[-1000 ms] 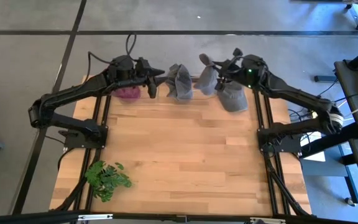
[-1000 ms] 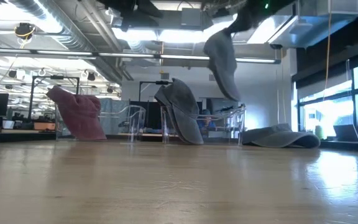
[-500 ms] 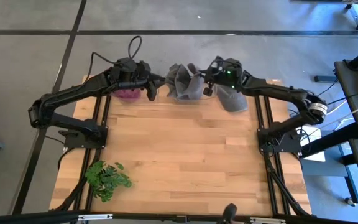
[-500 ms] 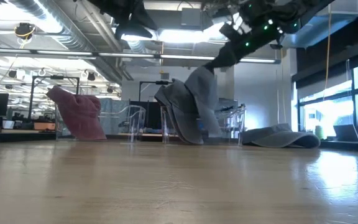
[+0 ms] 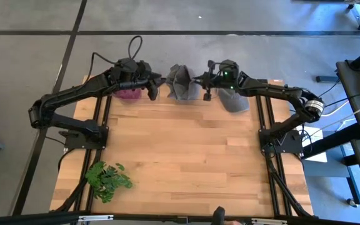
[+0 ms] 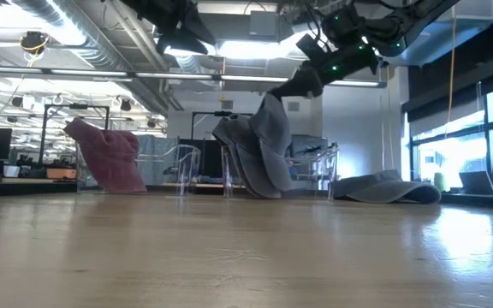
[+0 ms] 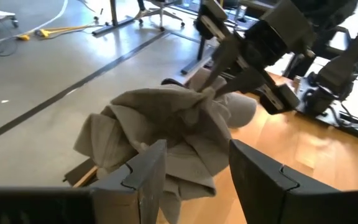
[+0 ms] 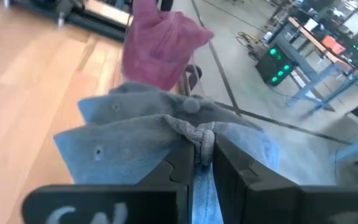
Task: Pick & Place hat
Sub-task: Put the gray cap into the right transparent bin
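Note:
A grey hat (image 6: 274, 141) hangs from my right gripper (image 6: 305, 84) and leans on a second grey hat (image 6: 234, 141), which is draped over a clear stand. From above, both hats (image 5: 183, 84) bunch together at the table's far edge. A maroon hat (image 5: 128, 94) sits on another clear stand to their left. My left gripper (image 5: 153, 86) hovers open between the maroon and grey hats, touching nothing; its wrist view looks at the grey pile (image 7: 166, 124). A third grey hat (image 5: 233, 99) lies flat on the table at far right. My right gripper (image 8: 202, 146) pinches a bunched fold of the grey hat's cloth (image 8: 191, 132) between its two shut fingers. It comes from the table's right, slanting down. The hat hangs below the fingers and rests against the other grey hat on the stand.
Clear stands (image 6: 322, 167) line the far edge. A green plant (image 5: 108, 178) sits at the near left corner. Bare wood (image 5: 186, 156) fills the middle and near part of the table. Black arm frames (image 5: 99, 125) run down both sides.
My right gripper has moved left and down toward the stand with the grey hat, still shut on it. The hat, first hanging free high above the table, now leans against the other grey hat on the stand.

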You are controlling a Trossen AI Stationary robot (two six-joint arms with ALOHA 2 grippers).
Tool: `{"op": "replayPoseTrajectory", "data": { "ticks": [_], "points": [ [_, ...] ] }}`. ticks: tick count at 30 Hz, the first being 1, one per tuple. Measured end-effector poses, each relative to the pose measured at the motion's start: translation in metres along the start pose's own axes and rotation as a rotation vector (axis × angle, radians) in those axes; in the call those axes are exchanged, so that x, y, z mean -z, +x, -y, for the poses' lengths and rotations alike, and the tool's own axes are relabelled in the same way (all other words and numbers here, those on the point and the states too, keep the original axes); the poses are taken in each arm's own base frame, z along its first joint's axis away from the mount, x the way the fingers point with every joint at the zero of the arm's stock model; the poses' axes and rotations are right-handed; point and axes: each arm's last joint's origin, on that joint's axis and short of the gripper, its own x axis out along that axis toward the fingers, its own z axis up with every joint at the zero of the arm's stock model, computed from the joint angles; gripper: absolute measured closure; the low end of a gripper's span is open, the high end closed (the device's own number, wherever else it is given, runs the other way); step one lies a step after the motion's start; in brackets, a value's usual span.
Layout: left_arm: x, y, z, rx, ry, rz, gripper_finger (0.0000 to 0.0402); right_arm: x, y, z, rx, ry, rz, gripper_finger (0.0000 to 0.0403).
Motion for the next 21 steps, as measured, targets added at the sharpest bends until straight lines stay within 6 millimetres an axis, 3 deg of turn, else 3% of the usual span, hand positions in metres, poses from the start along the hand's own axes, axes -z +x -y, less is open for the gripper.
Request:
{"op": "replayPoseTrajectory", "data": {
  "ticks": [8,21],
  "points": [
    [0.0,0.0,-0.001,-0.047,0.0,0.006,0.0233,0.006,-0.001,0.005,0.164,0.006,-0.141,0.0357],
    [0.0,0.0,-0.001,-0.047,-0.014,0.007,0.0233,0.018,0.01,0.0,0.129,0.011,-0.19,0.0305]
  ]
}}
